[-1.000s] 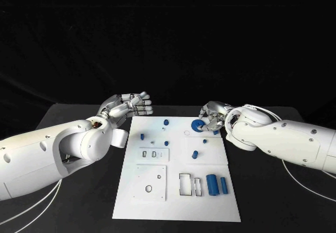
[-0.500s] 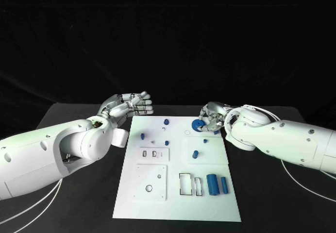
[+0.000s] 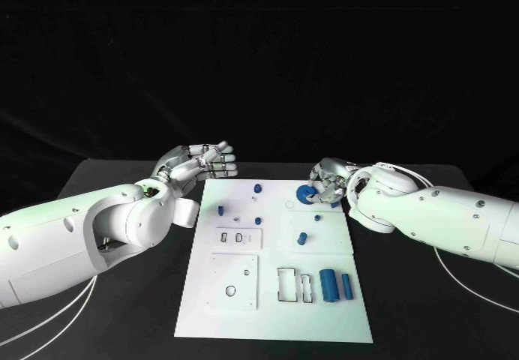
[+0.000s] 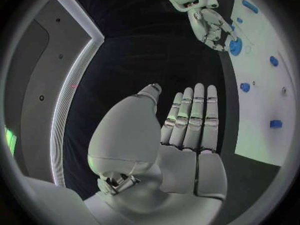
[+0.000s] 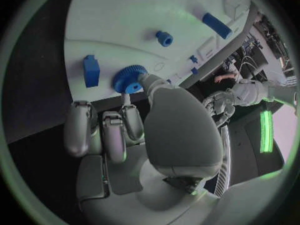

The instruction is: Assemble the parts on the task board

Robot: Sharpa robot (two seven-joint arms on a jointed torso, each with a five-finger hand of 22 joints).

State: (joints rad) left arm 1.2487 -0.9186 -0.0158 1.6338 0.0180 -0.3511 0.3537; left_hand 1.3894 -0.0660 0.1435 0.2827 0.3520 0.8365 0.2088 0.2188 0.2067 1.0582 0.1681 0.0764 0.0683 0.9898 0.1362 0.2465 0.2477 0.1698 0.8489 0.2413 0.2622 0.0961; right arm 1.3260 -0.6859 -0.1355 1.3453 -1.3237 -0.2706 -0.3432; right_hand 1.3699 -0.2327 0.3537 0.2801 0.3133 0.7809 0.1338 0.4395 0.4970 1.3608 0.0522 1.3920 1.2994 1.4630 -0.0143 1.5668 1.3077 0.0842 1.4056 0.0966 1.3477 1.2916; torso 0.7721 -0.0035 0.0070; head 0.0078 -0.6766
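Your right robot hand (image 3: 325, 182) sits at the far right edge of the task board (image 3: 276, 311), its fingers closed on a blue toothed wheel (image 3: 306, 195). In the right wrist view the thumb and one finger pinch that wheel at its rim (image 5: 129, 79), while the remaining fingers (image 5: 103, 130) curl in beside it, off the board. The wheel is low over the board's far right part; whether it touches the plate cannot be told.

Your left robot hand (image 3: 198, 165) hovers just off the board's far left corner, over the black surface (image 3: 130, 315). It holds nothing. The left wrist view shows its fingers (image 4: 194, 117) straight and side by side, with the thumb standing slightly apart.

Note the other parts on the board: a blue peg (image 3: 257, 187) near the far edge, a small blue piece (image 3: 220, 211) toward the left, another small one (image 3: 257, 220) near the middle, a small one (image 3: 317, 218) to the right, and an oblong blue piece (image 3: 301, 240) nearer you. Two blue cylinders (image 3: 328, 288) lie side by side at the near right, next to rectangular cut-outs (image 3: 286, 283). A raised white square plate (image 3: 232, 282) with an oval hole occupies the near left.
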